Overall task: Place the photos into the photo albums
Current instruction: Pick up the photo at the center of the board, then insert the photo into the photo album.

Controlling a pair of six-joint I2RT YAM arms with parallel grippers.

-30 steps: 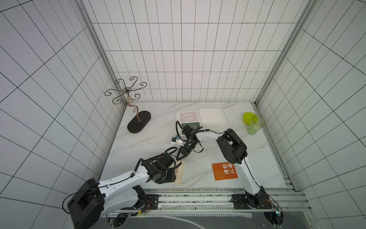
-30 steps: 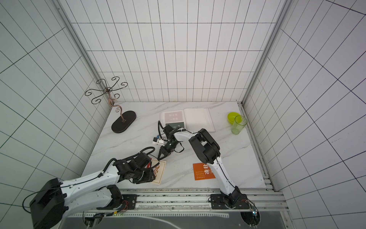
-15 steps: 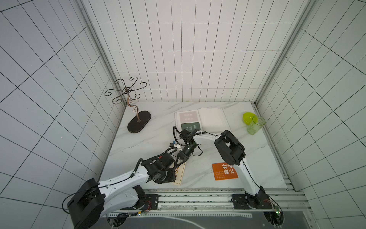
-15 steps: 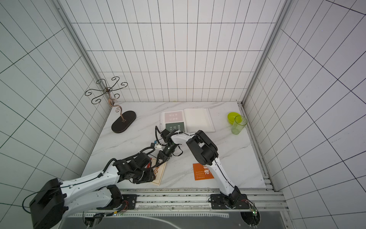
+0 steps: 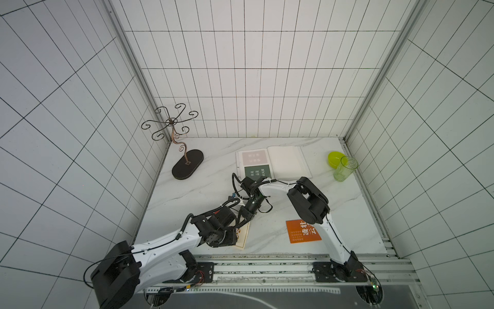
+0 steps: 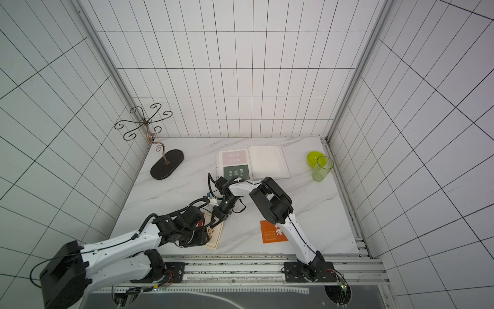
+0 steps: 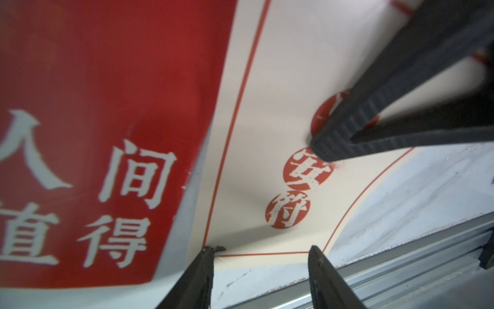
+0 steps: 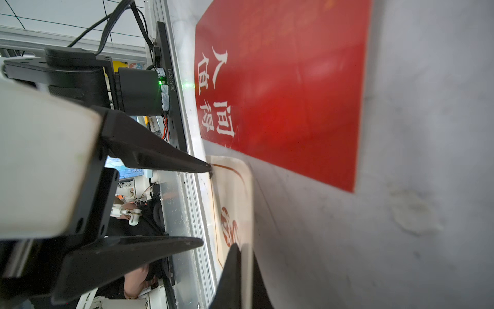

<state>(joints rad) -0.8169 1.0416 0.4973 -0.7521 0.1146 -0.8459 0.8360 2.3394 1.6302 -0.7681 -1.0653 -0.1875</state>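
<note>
At six o'clock on the white marble table (image 5: 192, 198): left gripper (image 7: 263, 248), jaws spread, over a corner of the flat cream card with red-circled characters (image 7: 254, 133). At its one o'clock, clamped on that card's curled edge: right gripper (image 8: 244, 258). At three o'clock, well apart: flat orange card (image 5: 302, 231). At twelve o'clock: open whitish photo album (image 5: 286, 163).
</note>
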